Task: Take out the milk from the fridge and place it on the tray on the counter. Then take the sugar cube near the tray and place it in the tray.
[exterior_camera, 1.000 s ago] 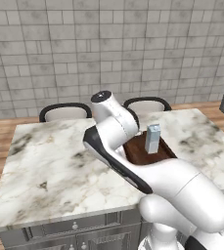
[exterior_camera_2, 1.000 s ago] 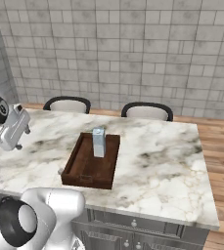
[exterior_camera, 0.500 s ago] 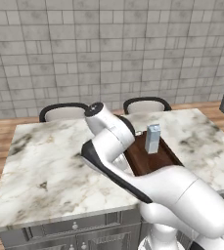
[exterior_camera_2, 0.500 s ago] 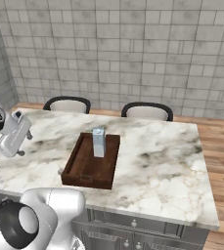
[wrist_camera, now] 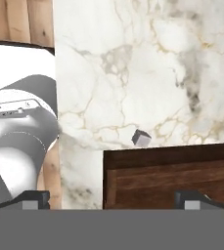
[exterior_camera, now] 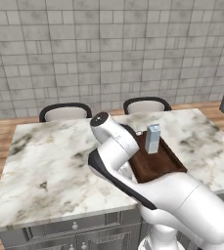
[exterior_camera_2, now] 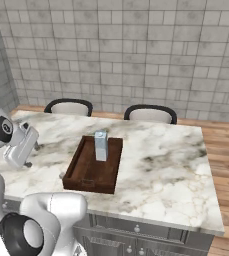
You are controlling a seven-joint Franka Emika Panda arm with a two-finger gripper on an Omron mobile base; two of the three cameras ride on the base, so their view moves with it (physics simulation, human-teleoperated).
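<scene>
Risk: the tiny white sugar cube [wrist_camera: 141,138] on the marble tabletop [wrist_camera: 133,73], just outside the dark brown wooden tray [wrist_camera: 172,178] rim, ahead and slightly right of the wide-open claw [wrist_camera: 113,197], could skid (it's so small) if a fingertip nudges it.

Open marble counter [wrist_camera: 133,73] lies ahead of the widely parted fingertips [wrist_camera: 191,197]. The sugar cube [wrist_camera: 141,138] sits between them, just beyond the tray [wrist_camera: 172,176] rim beneath them.
</scene>
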